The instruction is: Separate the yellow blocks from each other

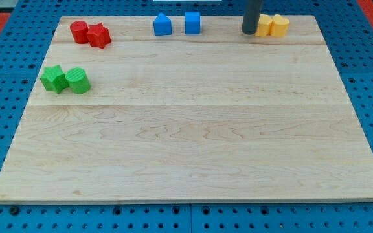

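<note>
The rod [252, 14] is cut off by the view's top edge — only its lower stretch shows. It covers the left side of one yellow block [265, 25], whose shape cannot be made out — my tip [249, 31] shows.

We count eight blocks on the wooden board [186, 142]. Two are red: a red round block [78, 31] and a red star block [99, 35]. Two are green: a green star block [54, 78] and a green round block [78, 80]. Two are blue: a blue pointed block [162, 25] and a blue square block [192, 22]. Two are yellow: a left yellow block [265, 25] and a right yellow block [279, 25]. We see one dark rod, with my tip [248, 31].
</note>
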Robot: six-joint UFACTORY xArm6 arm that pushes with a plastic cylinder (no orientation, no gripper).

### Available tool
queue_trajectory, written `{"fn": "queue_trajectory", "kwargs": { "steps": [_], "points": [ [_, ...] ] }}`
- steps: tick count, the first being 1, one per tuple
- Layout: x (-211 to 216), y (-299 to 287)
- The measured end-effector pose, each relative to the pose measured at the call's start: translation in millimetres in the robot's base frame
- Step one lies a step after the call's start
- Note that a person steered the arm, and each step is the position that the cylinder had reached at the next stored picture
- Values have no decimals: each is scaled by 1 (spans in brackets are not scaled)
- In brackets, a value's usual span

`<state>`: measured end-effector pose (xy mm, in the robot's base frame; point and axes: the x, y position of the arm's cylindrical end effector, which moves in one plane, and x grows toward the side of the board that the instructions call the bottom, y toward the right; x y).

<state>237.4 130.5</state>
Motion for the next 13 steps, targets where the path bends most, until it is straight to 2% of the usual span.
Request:
{"fn": "queue_trajectory", "kwargs": {
  "steps": [2,3,4,5,6,7,8,9,11,12,13],
  "points": [
    [0,1],
    [44,-10],
    [87,42],
    [77,117],
    [77,133],
    [45,165],
    [-19,195],
    [-46,187],
    [-46,59],
    [-46,29],
    [-46,41]
  ]
}}
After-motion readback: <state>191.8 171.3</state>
